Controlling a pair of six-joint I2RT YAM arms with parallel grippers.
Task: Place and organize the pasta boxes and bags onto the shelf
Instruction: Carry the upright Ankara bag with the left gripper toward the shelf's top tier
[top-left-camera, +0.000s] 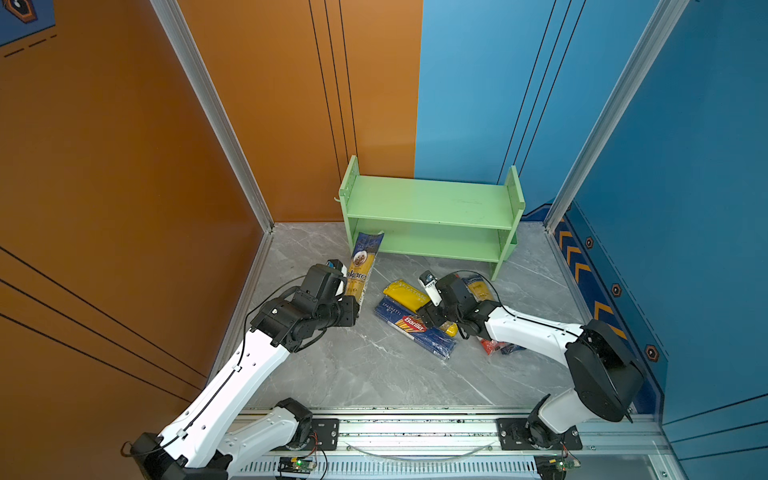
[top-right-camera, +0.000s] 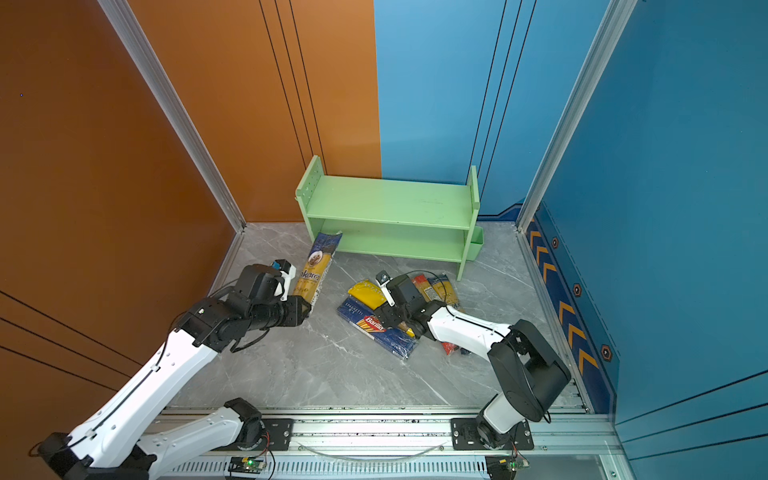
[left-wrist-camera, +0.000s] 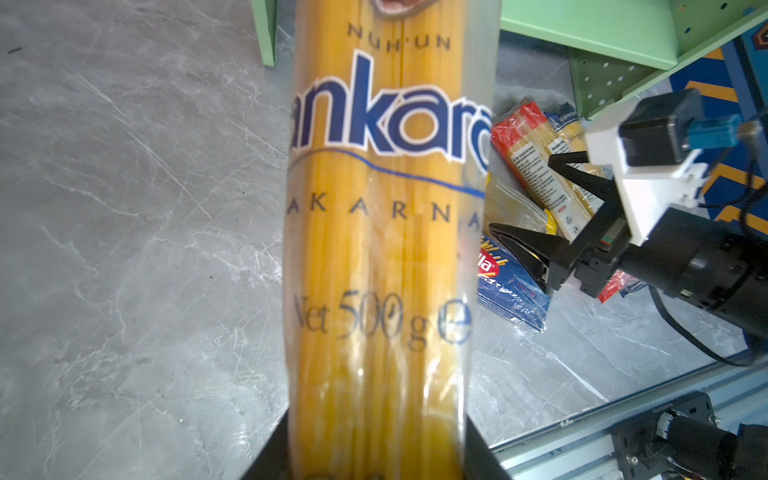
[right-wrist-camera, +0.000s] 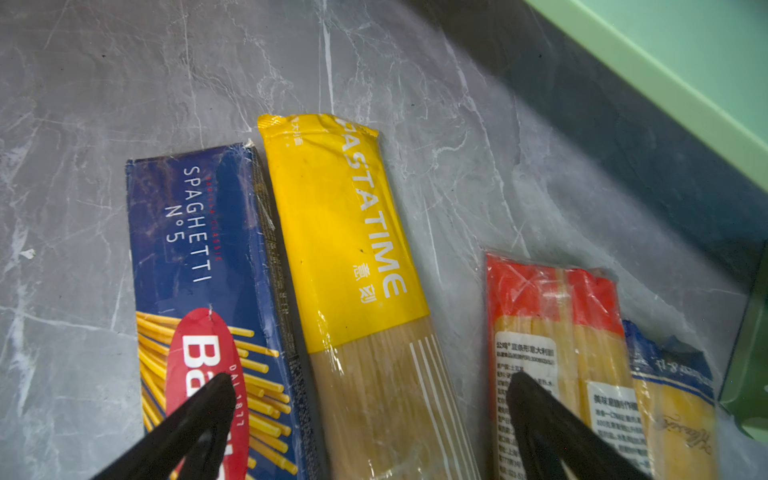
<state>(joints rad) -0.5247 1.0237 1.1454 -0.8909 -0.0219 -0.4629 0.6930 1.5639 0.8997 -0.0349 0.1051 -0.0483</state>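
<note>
The left gripper (left-wrist-camera: 376, 453) is clamped on the near end of the Ankara bag (top-left-camera: 362, 270). The bag's far end points at the lower tier of the shelf (top-left-camera: 432, 203), just beside its left end. Held by one end, a slick film bag of brittle strands will likely sag or slip, so a hold nearer the middle would be steadier. The right gripper (right-wrist-camera: 372, 382) hangs spread wide above the Pastatime pack (right-wrist-camera: 345, 216). That pack lies on the tabletop (top-left-camera: 365, 365) between the stiff Barilla box (right-wrist-camera: 199, 232) and the red-ended pack (right-wrist-camera: 548, 299).
</note>
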